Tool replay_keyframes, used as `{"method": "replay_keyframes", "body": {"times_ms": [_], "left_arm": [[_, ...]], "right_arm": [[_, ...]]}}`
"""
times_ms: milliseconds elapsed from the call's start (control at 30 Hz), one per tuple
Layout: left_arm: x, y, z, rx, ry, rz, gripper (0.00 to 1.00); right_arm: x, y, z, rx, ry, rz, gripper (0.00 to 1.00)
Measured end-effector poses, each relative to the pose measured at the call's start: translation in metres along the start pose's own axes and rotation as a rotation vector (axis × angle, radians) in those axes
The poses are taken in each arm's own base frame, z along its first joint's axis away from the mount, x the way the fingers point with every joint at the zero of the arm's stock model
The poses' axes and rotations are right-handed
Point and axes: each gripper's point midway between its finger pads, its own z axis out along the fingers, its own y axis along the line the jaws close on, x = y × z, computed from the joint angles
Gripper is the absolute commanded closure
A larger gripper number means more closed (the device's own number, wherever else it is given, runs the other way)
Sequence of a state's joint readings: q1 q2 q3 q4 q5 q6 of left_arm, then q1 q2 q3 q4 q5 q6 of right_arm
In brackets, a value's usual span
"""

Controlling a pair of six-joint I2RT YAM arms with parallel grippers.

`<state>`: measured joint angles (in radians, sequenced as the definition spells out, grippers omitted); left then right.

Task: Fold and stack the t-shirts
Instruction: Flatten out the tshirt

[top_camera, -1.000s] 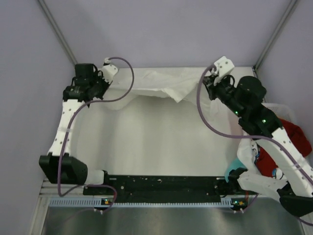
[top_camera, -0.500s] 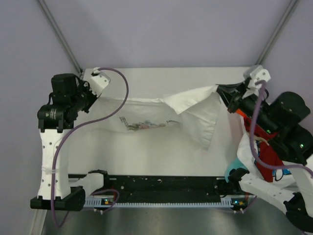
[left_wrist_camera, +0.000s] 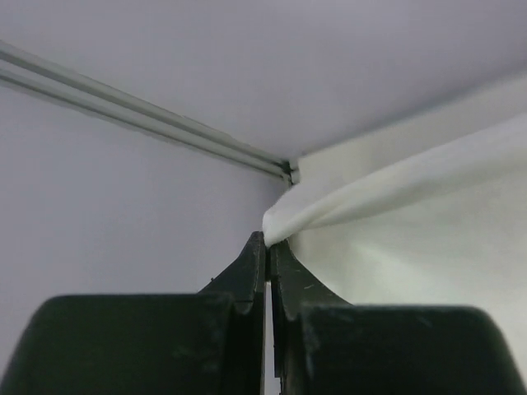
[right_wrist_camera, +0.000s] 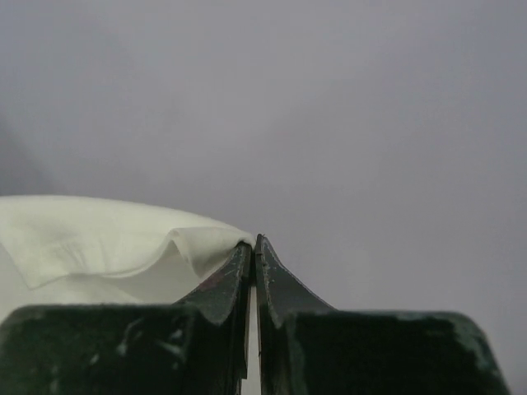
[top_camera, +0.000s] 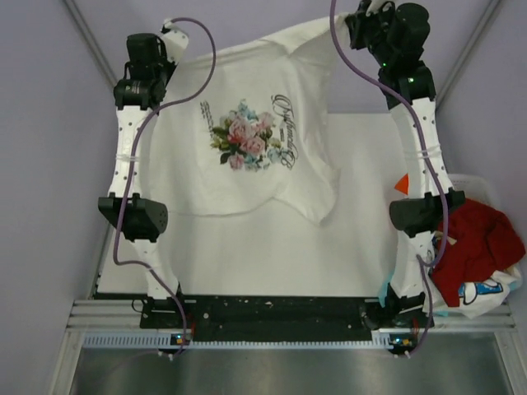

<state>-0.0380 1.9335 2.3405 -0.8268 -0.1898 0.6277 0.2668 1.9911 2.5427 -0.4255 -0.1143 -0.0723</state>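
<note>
The white t-shirt with the pink-rose floral print (top_camera: 251,140) hangs spread out high above the table, held by its two upper corners, print facing the top camera. My left gripper (top_camera: 174,37) is shut on its left corner; the wrist view shows white cloth (left_wrist_camera: 387,206) pinched at the closed tips (left_wrist_camera: 268,240). My right gripper (top_camera: 350,25) is shut on the right corner, with the cloth edge (right_wrist_camera: 123,239) caught at the closed tips (right_wrist_camera: 253,243). The shirt's lower hem droops toward the table.
A white lattice basket (top_camera: 486,185) at the right edge holds a red t-shirt (top_camera: 478,243), an orange one (top_camera: 402,183), a teal one (top_camera: 384,288) and a white one with blue graphic (top_camera: 482,292). The white table (top_camera: 272,255) lies below.
Both arms have risen sharply and swung toward the back, lifting the white shirt off the table; it has unfurled from a crumpled strip to a hanging sheet with the print showing.
</note>
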Motion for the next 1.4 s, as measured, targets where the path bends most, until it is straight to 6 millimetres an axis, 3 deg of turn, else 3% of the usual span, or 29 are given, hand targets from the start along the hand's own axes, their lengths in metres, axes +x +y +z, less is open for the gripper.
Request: {"method": "replay_keyframes", "body": {"times_ms": [100, 233, 367, 467, 533, 567, 633, 700, 767, 833, 900, 967, 1067, 1267, 1400], "left_arm": [[-0.033, 0.025, 0.006, -0.114, -0.098, -0.054, 1.00], [-0.050, 0.036, -0.022, -0.174, -0.192, -0.077, 1.00], [-0.057, 0.042, -0.060, -0.186, -0.251, -0.076, 1.00], [-0.053, 0.036, -0.081, -0.154, -0.273, -0.049, 1.00], [-0.026, 0.005, -0.092, -0.059, -0.250, 0.014, 1.00], [-0.019, -0.002, -0.093, -0.037, -0.239, 0.028, 0.98], [0.019, -0.042, -0.092, 0.087, -0.190, 0.119, 0.84], [0.071, -0.092, -0.087, 0.252, -0.094, 0.213, 0.58], [0.133, -0.147, -0.085, 0.457, 0.029, 0.301, 0.43], [0.193, -0.194, -0.097, 0.659, 0.157, 0.366, 0.39], [0.237, -0.221, -0.118, 0.810, 0.268, 0.409, 0.38], [0.262, -0.231, -0.134, 0.892, 0.337, 0.438, 0.37], [0.281, -0.227, -0.140, 0.913, 0.389, 0.449, 0.36], [0.310, -0.191, -0.118, 0.783, 0.455, 0.422, 0.37], [0.344, -0.211, -0.124, 0.854, 0.512, 0.462, 0.37]], "right_arm": [[-0.009, -0.019, 0.007, 0.023, -0.051, 0.013, 1.00], [-0.032, -0.021, -0.012, -0.015, -0.100, -0.009, 1.00], [-0.054, -0.009, -0.055, -0.071, -0.090, -0.099, 1.00], [-0.047, 0.008, -0.105, -0.142, -0.021, -0.175, 1.00], [-0.024, 0.022, -0.141, -0.207, 0.049, -0.221, 1.00], [-0.004, 0.033, -0.161, -0.248, 0.089, -0.246, 1.00], [0.049, 0.055, -0.196, -0.329, 0.195, -0.278, 1.00], [0.120, 0.089, -0.234, -0.456, 0.327, -0.311, 1.00], [0.190, 0.127, -0.270, -0.612, 0.452, -0.351, 1.00], [0.257, 0.157, -0.304, -0.762, 0.595, -0.414, 1.00], [0.303, 0.173, -0.338, -0.873, 0.720, -0.479, 1.00], [0.321, 0.177, -0.357, -0.929, 0.793, -0.517, 1.00], [0.327, 0.172, -0.357, -0.915, 0.820, -0.580, 1.00], [0.344, 0.157, -0.361, -0.881, 0.910, -0.683, 1.00], [0.358, 0.141, -0.370, -0.850, 1.004, -0.737, 1.00]]}}
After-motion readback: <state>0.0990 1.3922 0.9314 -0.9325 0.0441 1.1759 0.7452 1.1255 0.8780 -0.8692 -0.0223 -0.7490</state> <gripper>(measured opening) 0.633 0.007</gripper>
